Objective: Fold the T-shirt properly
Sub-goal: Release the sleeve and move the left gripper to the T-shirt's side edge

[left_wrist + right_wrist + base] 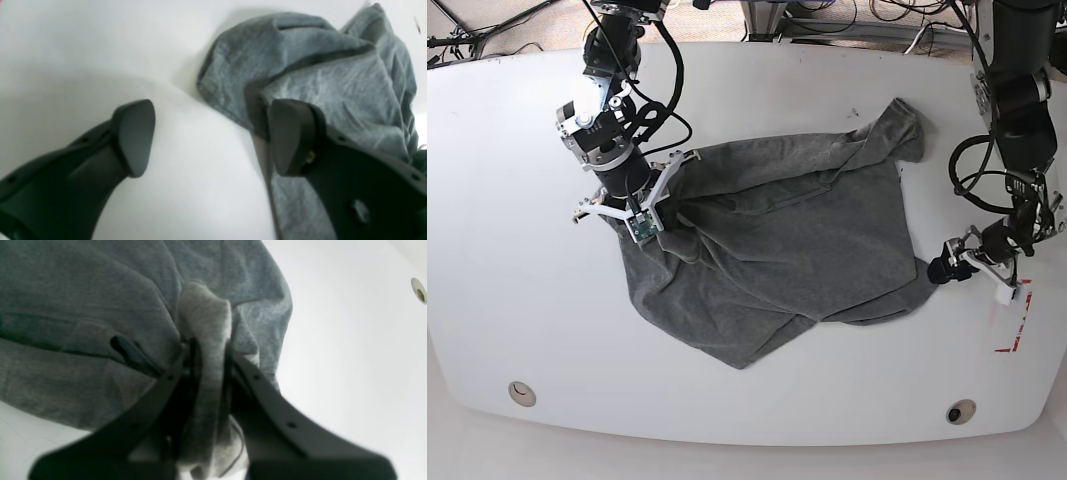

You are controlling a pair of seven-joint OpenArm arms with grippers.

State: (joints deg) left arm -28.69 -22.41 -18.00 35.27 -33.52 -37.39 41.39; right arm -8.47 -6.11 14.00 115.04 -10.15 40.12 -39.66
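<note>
Base view shows us the T-shirt still rumpled mid-desk, no neat fold made, so we judge nearly all the folding remains. Our right tool is clenched on a bunched fold at the shirt's left edge; our left tool hangs released beside its right edge. We see no containers.

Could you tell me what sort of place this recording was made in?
Probably a robotics lab: a white oval table holding only a crumpled dark grey knit T-shirt, black cables trailing on the floor behind, and red tape marks.
</note>
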